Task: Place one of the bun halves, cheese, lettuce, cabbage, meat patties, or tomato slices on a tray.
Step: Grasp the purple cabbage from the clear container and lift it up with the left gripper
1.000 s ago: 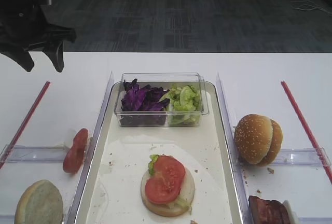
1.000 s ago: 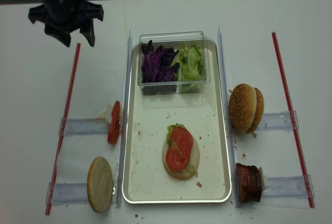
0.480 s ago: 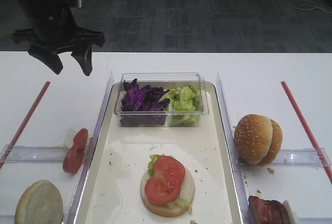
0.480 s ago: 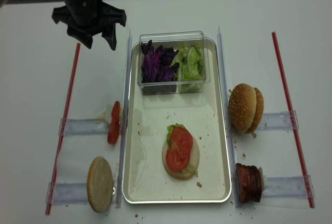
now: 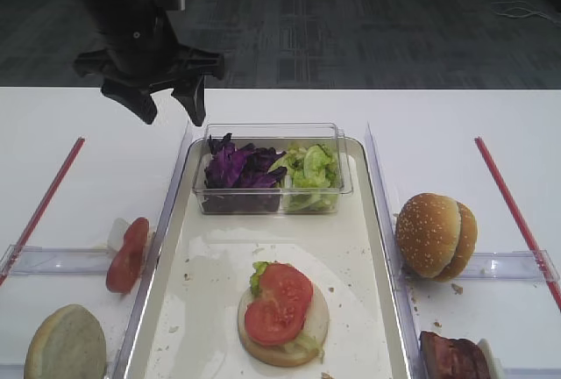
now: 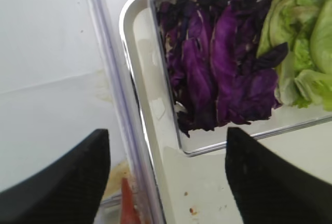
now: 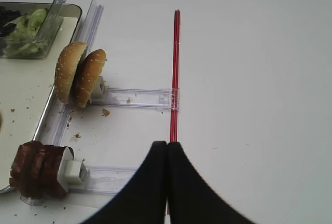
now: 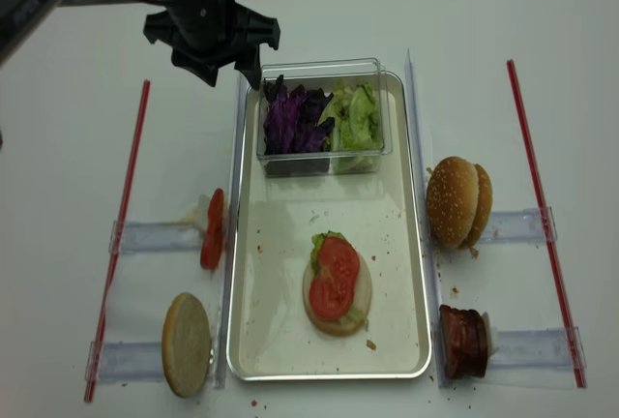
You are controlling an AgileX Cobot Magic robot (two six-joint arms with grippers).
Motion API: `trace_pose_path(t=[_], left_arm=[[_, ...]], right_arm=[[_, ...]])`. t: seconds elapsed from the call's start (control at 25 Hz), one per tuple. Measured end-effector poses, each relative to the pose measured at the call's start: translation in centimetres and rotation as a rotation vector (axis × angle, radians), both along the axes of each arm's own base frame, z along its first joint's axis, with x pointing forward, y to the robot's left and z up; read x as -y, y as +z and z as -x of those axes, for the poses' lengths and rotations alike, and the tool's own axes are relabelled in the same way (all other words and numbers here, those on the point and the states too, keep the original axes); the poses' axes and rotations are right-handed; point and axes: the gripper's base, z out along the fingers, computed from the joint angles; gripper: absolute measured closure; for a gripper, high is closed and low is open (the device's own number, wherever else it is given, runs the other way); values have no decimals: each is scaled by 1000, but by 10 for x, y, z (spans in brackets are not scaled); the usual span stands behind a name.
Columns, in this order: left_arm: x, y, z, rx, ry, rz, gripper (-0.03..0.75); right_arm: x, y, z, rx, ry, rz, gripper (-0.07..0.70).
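**Left claw poised beside the cabbage tub**

Hovering above the table just off the tray's far left corner, the left gripper (image 5: 166,109) is seen with its jaws spread wide and nothing between them. In the left wrist view the cabbage (image 6: 220,79) lies ahead and to the right of the jaws, filling the left half of the clear tub (image 5: 272,168), with the lettuce (image 6: 301,53) beyond it in the right half. The tub is set across the far end of the tray (image 5: 377,247), its long axis running side to side. A short move rightward and down is judged to be what a pick from the cabbage calls for, and the left arm is plainly the nearer one. The right gripper (image 7: 166,182) is pressed shut and empty, high over the table's right side. A bun base (image 5: 282,319) topped with lettuce and tomato slices (image 5: 279,303) sits near the tray's near edge. Beyond the white table (image 5: 438,111) a dark carpeted floor (image 5: 351,19) is seen.
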Motion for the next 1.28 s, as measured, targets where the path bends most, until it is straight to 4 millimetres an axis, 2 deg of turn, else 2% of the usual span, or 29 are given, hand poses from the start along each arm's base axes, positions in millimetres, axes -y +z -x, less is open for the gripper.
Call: trace_pose_path(t=[0.36, 0.68, 1.04, 1.28], left_arm=[[34, -11, -13, -10, -57, 27, 265], [66, -36, -28, -78, -110, 19, 265], [74, -69, -40, -130, -114, 1, 276], [76, -82, -43, -155, -113, -5, 277]], right_arm=[[0, 0, 0, 0, 0, 0, 568], [0, 0, 0, 0, 0, 0, 568], [0, 0, 0, 0, 0, 0, 568], [0, 0, 0, 0, 0, 0, 568]])
